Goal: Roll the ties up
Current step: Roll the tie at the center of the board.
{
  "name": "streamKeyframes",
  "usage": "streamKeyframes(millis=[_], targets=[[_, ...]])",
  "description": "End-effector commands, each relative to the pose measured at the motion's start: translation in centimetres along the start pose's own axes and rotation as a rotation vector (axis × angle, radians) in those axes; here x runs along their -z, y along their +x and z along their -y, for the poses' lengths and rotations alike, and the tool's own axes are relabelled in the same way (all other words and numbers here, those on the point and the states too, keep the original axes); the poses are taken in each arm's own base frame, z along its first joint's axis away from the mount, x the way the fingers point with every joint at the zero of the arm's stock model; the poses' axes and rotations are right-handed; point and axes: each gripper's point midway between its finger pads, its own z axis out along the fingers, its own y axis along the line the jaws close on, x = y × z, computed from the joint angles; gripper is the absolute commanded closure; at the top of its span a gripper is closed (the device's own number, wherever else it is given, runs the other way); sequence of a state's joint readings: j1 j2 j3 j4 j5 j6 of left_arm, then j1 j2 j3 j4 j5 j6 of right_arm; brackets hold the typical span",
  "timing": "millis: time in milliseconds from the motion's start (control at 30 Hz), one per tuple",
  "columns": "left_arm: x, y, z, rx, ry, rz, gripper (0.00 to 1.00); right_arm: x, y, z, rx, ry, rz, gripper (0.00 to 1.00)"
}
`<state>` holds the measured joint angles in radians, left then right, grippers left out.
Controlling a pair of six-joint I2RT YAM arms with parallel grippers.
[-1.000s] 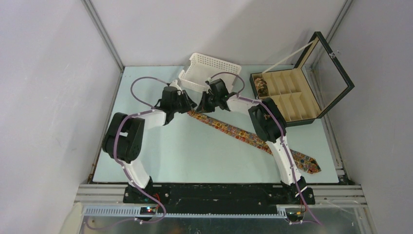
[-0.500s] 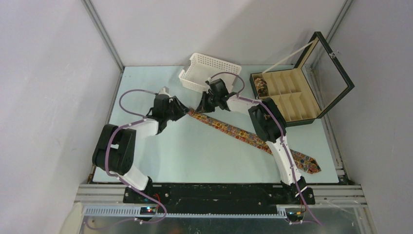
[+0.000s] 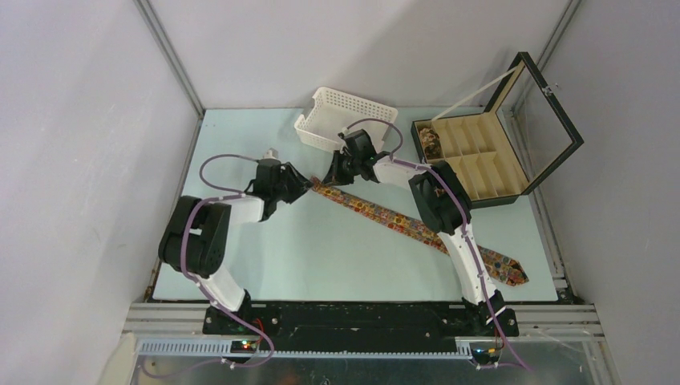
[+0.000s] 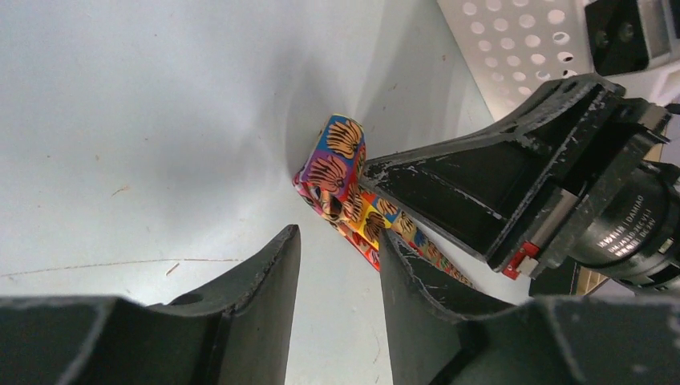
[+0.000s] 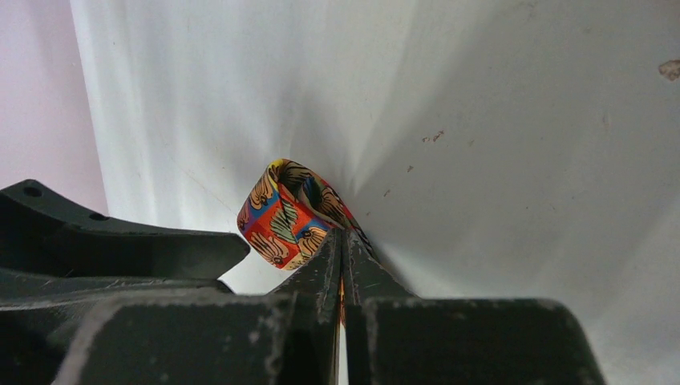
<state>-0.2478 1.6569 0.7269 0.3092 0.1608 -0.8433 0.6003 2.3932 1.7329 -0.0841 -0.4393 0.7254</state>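
A patterned red-orange tie [image 3: 401,220] lies flat and diagonal on the table, its wide end at the near right. Its narrow end [image 4: 337,164] is folded into a small loop [image 5: 285,212]. My right gripper [image 5: 341,241] is shut on the tie just behind that loop, also visible from above [image 3: 333,175]. My left gripper [image 3: 301,186] stands just left of the loop. It is open [image 4: 337,241], with bare table between its fingers [image 4: 269,281] and its right fingertip close beside the tie's strip. Another tie [image 3: 431,143] sits coiled in the box's back left compartment.
A white perforated basket [image 3: 345,116] stands tilted just behind both grippers. The black compartmented box [image 3: 481,156] sits at the back right with its glass lid [image 3: 545,104] propped open. The right arm [image 3: 465,249] crosses over the tie's near part.
My left gripper has let go of the tie's folded end, opened and drawn back to the left. The right gripper has kept its grip in the same place.
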Motion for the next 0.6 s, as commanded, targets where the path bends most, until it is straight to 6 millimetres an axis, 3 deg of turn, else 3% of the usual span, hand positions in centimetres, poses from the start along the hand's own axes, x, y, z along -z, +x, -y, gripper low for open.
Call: streamKeyframes(millis=[0,300,567], targets=[[-0.8,-2.1,1.9,0.019,0.061,0.047,0.55,0.0,1.2,0.5,-0.02,0.044,-0.044,1.0],[-1.6,-2.8,2.5,0.02,0.075,0.048,0.57,0.0,1.2,0.4,-0.018,0.041,-0.042,1.0],[-1.8,-2.2,2.2,0.024,0.074,0.031,0.57,0.1,1.0,0.5,-0.02,0.042,-0.04,1.0]])
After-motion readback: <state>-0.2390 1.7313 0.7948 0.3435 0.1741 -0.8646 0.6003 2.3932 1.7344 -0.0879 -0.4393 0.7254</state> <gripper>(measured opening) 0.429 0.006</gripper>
